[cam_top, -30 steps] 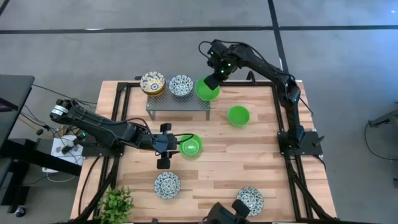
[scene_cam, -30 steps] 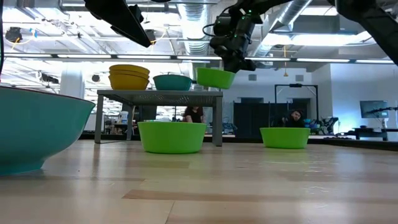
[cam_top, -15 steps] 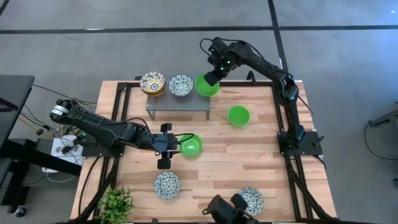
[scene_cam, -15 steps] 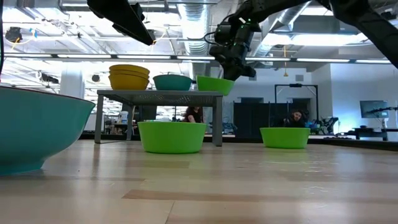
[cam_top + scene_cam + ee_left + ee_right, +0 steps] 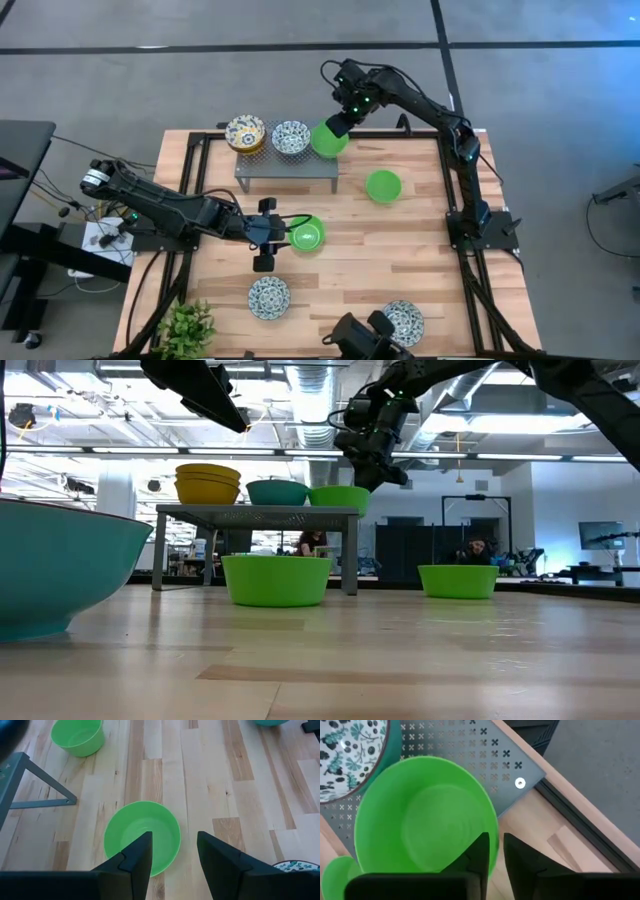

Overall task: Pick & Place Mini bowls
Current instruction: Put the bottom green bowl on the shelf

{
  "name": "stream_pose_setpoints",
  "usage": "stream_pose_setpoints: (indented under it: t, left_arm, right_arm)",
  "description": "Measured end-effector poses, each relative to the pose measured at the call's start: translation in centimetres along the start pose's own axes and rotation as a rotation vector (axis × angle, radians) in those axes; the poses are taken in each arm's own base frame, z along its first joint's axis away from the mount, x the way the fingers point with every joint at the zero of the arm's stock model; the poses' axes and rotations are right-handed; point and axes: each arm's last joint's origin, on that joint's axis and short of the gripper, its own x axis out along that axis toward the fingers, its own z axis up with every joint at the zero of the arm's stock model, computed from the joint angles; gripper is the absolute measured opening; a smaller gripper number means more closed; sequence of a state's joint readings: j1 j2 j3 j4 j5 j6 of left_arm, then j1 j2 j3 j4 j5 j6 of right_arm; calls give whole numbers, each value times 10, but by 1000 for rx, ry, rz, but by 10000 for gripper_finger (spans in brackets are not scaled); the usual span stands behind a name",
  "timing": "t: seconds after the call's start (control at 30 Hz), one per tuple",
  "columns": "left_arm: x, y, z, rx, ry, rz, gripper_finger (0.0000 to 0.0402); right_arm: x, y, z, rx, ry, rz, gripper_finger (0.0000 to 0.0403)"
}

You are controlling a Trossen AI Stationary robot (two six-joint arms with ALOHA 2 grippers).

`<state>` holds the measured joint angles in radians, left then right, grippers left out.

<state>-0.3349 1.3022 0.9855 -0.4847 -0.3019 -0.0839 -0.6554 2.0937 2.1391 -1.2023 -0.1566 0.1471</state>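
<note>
My right gripper (image 5: 338,128) is opening on a plain green mini bowl (image 5: 327,141) at the right end of the grey perforated stand (image 5: 285,165). In the low view the bowl (image 5: 338,497) is level at the stand's top. My left gripper (image 5: 285,230) is open at a second green bowl (image 5: 309,235) on the table. In the left wrist view one finger (image 5: 137,855) is over the bowl's inside and the other (image 5: 215,857) is outside its rim, touching nothing that I can see. Stacked yellow bowls (image 5: 245,132) and a blue-and-white bowl (image 5: 290,137) stand on the stand. My right gripper is loosely astride the green bowl's rim (image 5: 493,827) on its right, far side, one finger (image 5: 479,852) inside the bowl and one (image 5: 520,857) outside. The fingers slant down from the table's far right. The bowl is upright and level, its base at the stand's top.
A third green bowl (image 5: 383,186) stands on the table right of the stand. Two blue-and-white bowls (image 5: 269,297) (image 5: 402,322) stand near the front edge. A small plant (image 5: 185,330) is at the front left corner. Bare wood lies mid-table between them.
My right gripper has carried the green bowl toward the table's left and down, from beside the stand's right end onto its top. The bowl, tilted before, is now level. My right gripper has begun to open on the bowl.
</note>
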Motion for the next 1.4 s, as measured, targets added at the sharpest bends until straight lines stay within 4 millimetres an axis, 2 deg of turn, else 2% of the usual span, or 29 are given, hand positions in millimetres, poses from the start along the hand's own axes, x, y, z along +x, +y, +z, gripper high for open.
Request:
stream_pose_setpoints:
  t: [0.23,0.33,0.53,0.63,0.77,0.93,1.1,1.27,1.4]
  left_arm:
    - [0,0,0,0,0,0,158]
    - [0,0,0,0,0,0,158]
    - [0,0,0,0,0,0,158]
    - [0,0,0,-3,0,0,158]
    - [0,0,0,-3,0,0,158]
    - [0,0,0,-3,0,0,158]
    - [0,0,0,-3,0,0,158]
    - [0,0,0,-3,0,0,158]
    - [0,0,0,-3,0,0,158]
  right_arm:
    - [-1,1,2,-103,-17,0,78]
    - [-10,2,2,-104,-9,-3,81]
    - [-41,13,-3,-117,27,-1,81]
    - [-46,20,-11,-157,90,-51,74]
    - [-44,28,-21,-180,176,-149,50]
    - [-40,41,-22,-206,172,-140,6]
    - [-35,48,-27,-177,198,-145,2]
    - [-16,41,-33,-142,268,-192,1]
    - [-3,38,-32,-142,253,-187,1]
